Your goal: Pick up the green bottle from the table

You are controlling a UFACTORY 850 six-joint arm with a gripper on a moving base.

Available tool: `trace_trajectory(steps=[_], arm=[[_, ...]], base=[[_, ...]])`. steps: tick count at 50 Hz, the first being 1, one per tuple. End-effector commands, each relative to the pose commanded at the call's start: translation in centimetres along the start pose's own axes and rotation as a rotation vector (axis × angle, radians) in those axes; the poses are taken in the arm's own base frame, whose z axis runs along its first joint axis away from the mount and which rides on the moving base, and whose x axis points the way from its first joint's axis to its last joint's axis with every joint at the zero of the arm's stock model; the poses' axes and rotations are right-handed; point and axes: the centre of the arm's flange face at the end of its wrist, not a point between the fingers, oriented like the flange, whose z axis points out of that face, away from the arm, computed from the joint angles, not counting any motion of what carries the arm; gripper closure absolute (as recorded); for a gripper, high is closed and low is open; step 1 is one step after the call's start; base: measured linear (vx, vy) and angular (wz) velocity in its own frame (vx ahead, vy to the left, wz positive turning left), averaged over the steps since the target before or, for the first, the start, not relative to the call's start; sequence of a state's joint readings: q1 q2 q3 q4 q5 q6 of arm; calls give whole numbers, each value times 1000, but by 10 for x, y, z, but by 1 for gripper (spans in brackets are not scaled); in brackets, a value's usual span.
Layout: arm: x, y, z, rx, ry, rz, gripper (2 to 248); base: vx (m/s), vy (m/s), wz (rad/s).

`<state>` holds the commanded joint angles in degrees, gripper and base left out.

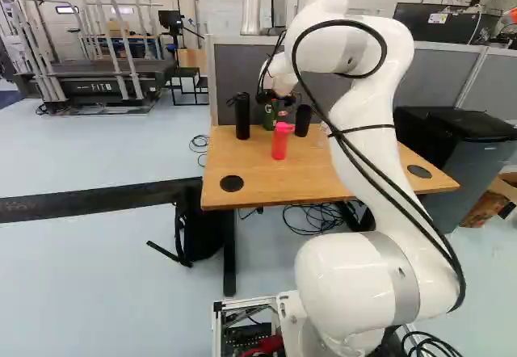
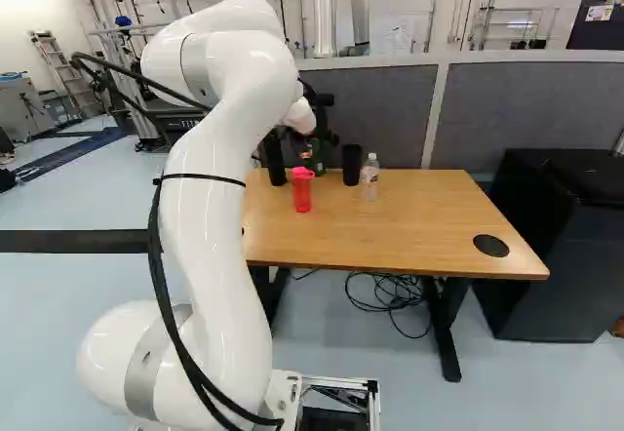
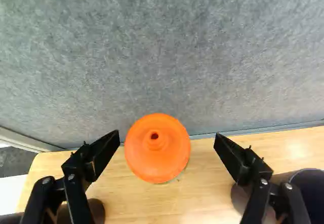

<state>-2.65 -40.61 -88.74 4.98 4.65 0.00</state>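
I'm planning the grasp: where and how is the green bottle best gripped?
Probably from above, by its sides just under the cap: the green bottle stands upright, its round orange cap between the fingers of the open pincer, with the partition close behind.

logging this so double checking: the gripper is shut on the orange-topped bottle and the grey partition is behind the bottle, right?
Not quite: the gripper is open, not shut. The wrist view shows the orange-topped bottle between its fingers, with a gap on either side. The grey partition is behind the bottle, as you say.
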Motion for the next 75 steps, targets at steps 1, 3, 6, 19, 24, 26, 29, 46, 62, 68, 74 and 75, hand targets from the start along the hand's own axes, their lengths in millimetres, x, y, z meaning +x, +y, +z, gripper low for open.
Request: trace_trajectory(steps=[1,3,6,19,24,26,29,46,62,68,74,75], arm=[[0,0,0,0,0,0,3],[0,0,0,0,0,0,3],[0,0,0,0,0,0,3],[0,0,0,0,0,0,124],[0,0,0,0,0,0,188],[0,0,0,0,0,0,188],[0,0,0,0,0,0,215],[9,-1,-15,2,16,0,215],[18,-4,-38,6,34,-2,215],[21,-5,-47,7,40,-2,215],[23,-6,-58,9,46,-3,215],[24,-6,-60,9,47,-3,215]], base=[[0,0,0],[0,0,0],[0,0,0],[0,0,0],[0,0,0],[0,0,0],[0,0,0],[0,0,0],[0,0,0],[0,0,0],[0,0,0],[0,0,0]])
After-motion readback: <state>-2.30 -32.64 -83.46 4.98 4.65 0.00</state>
